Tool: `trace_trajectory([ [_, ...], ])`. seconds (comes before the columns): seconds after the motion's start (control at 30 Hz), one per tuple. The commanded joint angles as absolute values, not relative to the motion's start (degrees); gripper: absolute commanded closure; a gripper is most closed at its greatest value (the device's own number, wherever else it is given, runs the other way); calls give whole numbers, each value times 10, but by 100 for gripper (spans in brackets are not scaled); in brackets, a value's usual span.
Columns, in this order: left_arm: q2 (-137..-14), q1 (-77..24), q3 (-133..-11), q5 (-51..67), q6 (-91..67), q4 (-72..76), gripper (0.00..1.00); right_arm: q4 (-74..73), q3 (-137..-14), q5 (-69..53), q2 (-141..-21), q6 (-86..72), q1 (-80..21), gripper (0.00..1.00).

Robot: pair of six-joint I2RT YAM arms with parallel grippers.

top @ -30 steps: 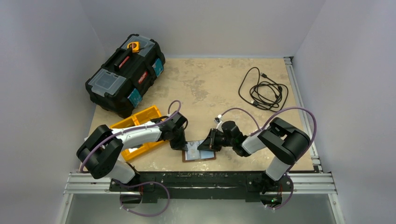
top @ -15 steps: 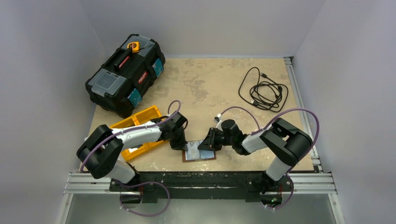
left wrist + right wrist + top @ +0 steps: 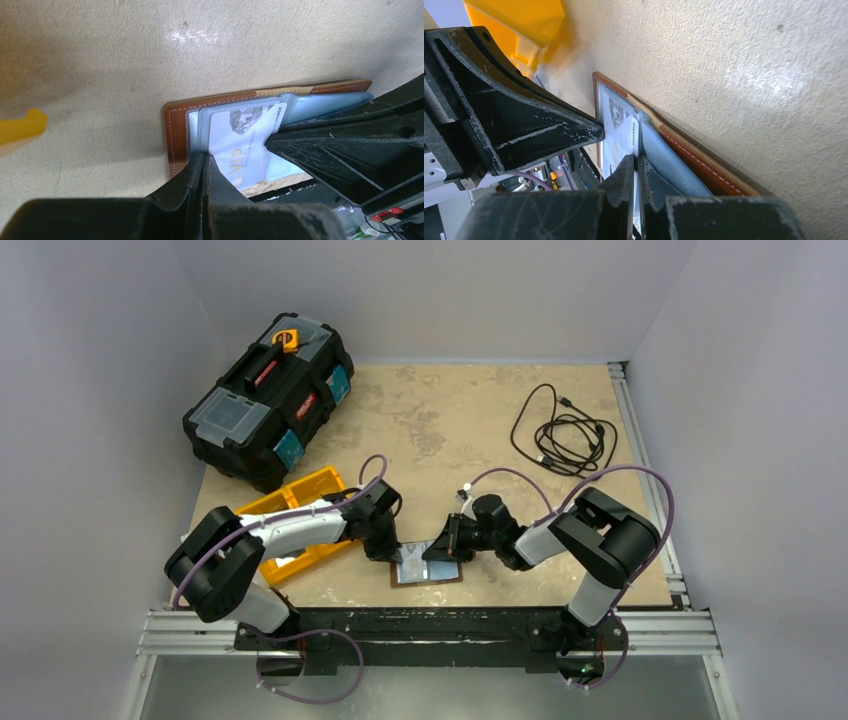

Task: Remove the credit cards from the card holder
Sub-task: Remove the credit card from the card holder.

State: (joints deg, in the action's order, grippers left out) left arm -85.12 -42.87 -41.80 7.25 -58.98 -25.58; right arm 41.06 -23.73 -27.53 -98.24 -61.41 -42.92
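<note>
Left wrist view: card holder [image 3: 175, 135] lies open on the counter [image 3: 150, 50], with the left gripper [image 3: 204, 167] pressed together on its clear sleeve edge. The right gripper [image 3: 638, 167] pinches the white card [image 3: 623, 137]. Step in hand: extraction. Next move likely calls for a straight pull along the sleeve while the holder is kept anchored.

The left arm [image 3: 290, 530] stretches low toward the middle with its wrist tipped down. Its jaws are pressed together on the edge of the card holder's [image 3: 175, 135] clear sleeve. The right arm [image 3: 600, 540] is folded at the elbow and reaches in low from the opposite side, its jaws pinched thin on the card [image 3: 621, 135]. The two sets of jaws face each other, almost tip to tip.
</note>
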Motion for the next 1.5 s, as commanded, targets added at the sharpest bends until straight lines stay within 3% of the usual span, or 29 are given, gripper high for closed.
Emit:
trace_trajectory([
  [0.0, -888, -426, -393, -10, -572, -312, 100, 384, -244, -260, -965, -599, -429, 100],
  [0.23, -892, -425, -388, -25, -573, -323, 100, 291, -251, -220, -891, -575, -429, 100],
  [0.47, -895, -425, -388, -19, -573, -312, 100, 280, -253, -225, -894, -567, -429, 99],
  [0.6, -896, -425, -389, -17, -572, -311, 100, 313, -249, -236, -917, -575, -430, 78],
  [0.73, -894, -425, -387, -13, -574, -306, 100, 337, -246, -250, -930, -584, -431, 75],
  [1.2, -898, -427, -387, -4, -579, -296, 100, 368, -236, -247, -951, -609, -462, 88],
  [1.37, -897, -427, -387, -11, -577, -302, 100, 354, -230, -241, -930, -611, -462, 99],
  [1.47, -899, -427, -390, -26, -573, -315, 100, 320, -234, -219, -899, -604, -462, 100],
])
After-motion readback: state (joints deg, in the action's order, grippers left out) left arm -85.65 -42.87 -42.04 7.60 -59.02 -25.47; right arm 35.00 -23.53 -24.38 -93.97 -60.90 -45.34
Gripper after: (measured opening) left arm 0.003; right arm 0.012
